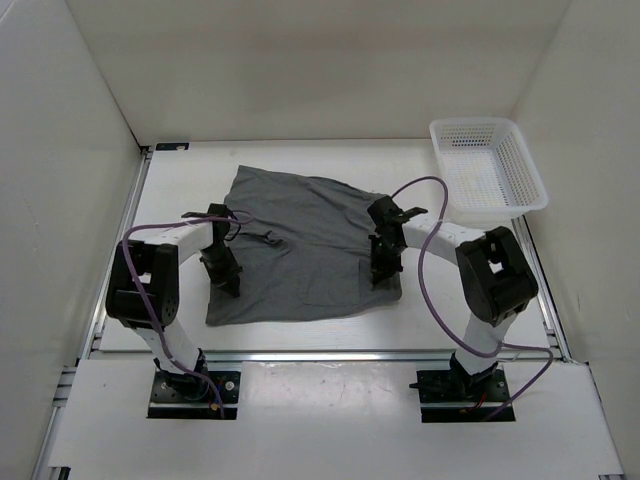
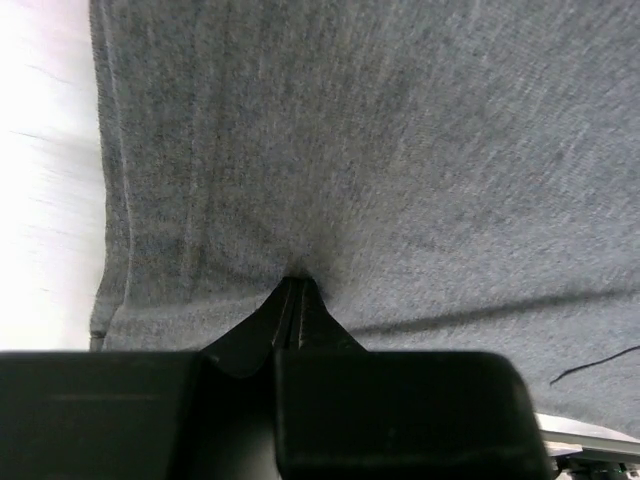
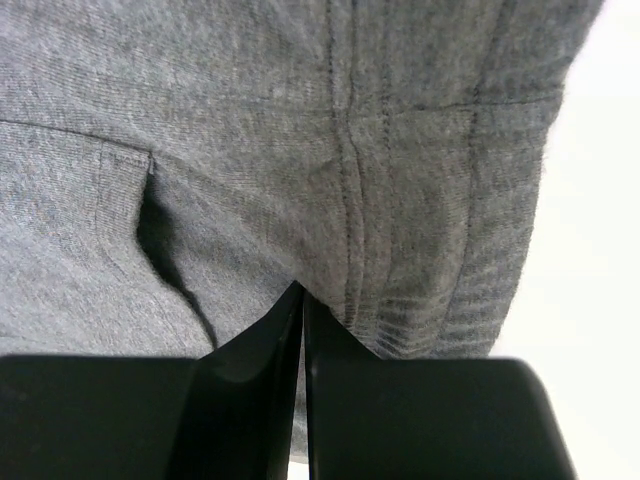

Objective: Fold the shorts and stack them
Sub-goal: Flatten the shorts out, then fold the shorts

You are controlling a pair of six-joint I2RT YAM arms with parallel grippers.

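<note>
The grey shorts [image 1: 300, 240] lie spread flat in the middle of the table, with a dark fold at the crotch. My left gripper [image 1: 224, 280] is down on the shorts' near left part, shut, with the fabric [image 2: 400, 150] puckering at its tips [image 2: 295, 283]. My right gripper [image 1: 380, 274] is down on the near right corner, shut on the fabric [image 3: 250, 120] beside a stitched seam and the ribbed waistband [image 3: 470, 290]; its tips [image 3: 302, 292] meet there. A pocket slit [image 3: 155, 235] shows to the left.
A white mesh basket [image 1: 520, 150] stands at the back right, apart from the shorts. White walls close in the table on the left, back and right. A metal rail [image 1: 320, 355] runs along the near edge in front of the arm bases.
</note>
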